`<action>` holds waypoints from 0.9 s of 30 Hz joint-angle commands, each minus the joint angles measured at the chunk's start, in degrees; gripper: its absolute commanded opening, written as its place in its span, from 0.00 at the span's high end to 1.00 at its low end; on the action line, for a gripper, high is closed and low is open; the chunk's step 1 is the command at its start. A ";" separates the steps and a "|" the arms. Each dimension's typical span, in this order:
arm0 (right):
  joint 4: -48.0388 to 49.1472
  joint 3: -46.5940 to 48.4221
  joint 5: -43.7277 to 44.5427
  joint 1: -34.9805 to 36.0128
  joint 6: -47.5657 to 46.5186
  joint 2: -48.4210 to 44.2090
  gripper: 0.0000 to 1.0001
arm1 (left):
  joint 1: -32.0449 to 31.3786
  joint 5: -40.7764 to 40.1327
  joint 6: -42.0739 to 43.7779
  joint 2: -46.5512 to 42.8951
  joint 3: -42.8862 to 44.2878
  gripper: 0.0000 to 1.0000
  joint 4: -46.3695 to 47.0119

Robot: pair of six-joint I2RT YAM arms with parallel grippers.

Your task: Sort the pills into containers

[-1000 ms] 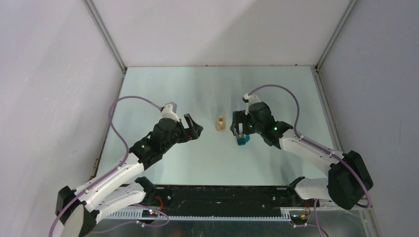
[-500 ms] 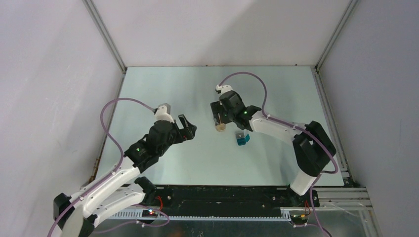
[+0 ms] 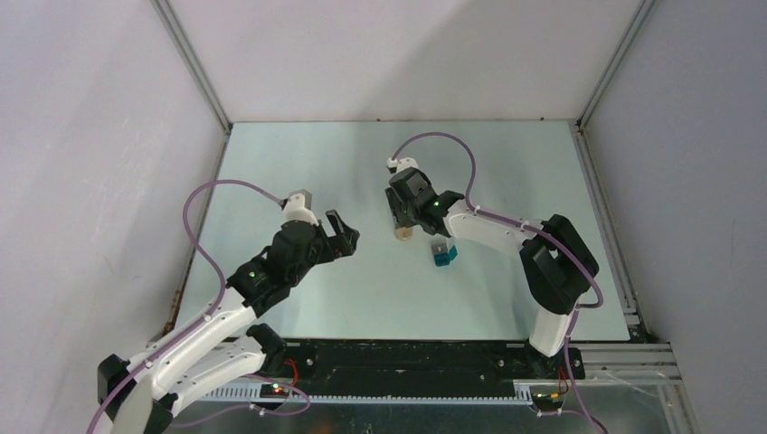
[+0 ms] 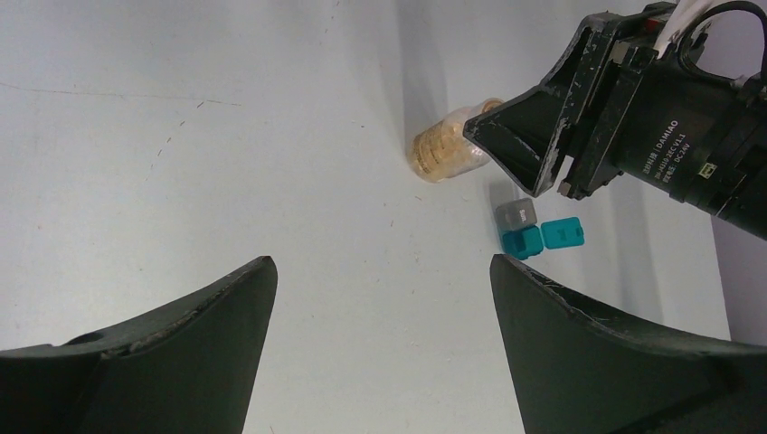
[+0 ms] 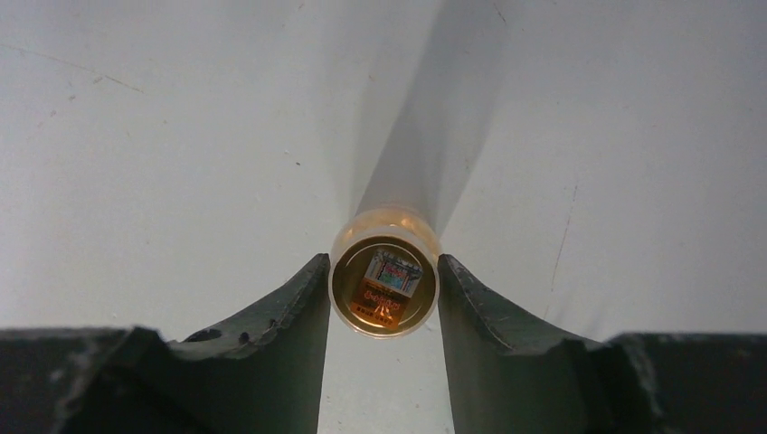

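Observation:
A small amber pill bottle (image 3: 403,233) stands mid-table, and yellow pills show through its wall (image 4: 443,155). My right gripper (image 3: 402,224) comes down over it. In the right wrist view both fingertips (image 5: 318,271) press against the sides of the bottle's round top (image 5: 384,298), so the gripper is shut on it. A tiny teal container (image 3: 442,255) with a grey face (image 4: 516,213) sits just right of the bottle, with a second teal piece (image 4: 563,233) beside it. My left gripper (image 3: 346,233) hovers left of the bottle, open and empty (image 4: 381,267).
The pale green table (image 3: 298,163) is walled by white panels with metal corner rails (image 3: 194,68). My right arm (image 3: 506,231) stretches across the right half, and its cable loops above. The black base bar (image 3: 407,353) runs along the near edge.
My right gripper left the teal container, swung left to the pill bottle and narrowed its jaws round it. The left arm pulled back slightly and stayed open.

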 commanded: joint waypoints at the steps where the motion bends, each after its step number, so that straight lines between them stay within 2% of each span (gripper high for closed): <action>1: -2.14 3.12 2.12 -0.08 0.43 0.65 0.64 | 0.28 -1.88 1.87 -0.74 -0.90 0.06 2.50; 4: -3.55 3.66 -0.18 -0.59 0.49 -0.87 0.73 | 0.34 -0.16 5.63 -0.41 -2.06 0.05 6.70; 7: -4.91 4.02 -3.35 -1.73 0.76 -3.56 0.75 | 0.24 3.43 10.87 0.10 -3.48 0.03 14.50; 13: -9.38 4.04 -17.37 -5.80 3.64 -11.08 0.75 | 0.26 12.07 25.05 3.50 -8.32 0.03 32.13; 17: -11.69 4.05 -24.59 -7.60 4.82 -14.96 0.76 | 0.20 20.54 32.20 8.87 -6.54 0.03 35.93; 22: -13.51 3.59 -29.85 -8.35 6.04 -19.11 0.76 | 0.22 32.02 36.61 15.03 -1.79 0.03 38.69; 27: -13.38 2.38 -35.29 -8.97 7.28 -23.15 0.76 | 0.18 37.64 38.16 19.12 0.29 0.04 39.63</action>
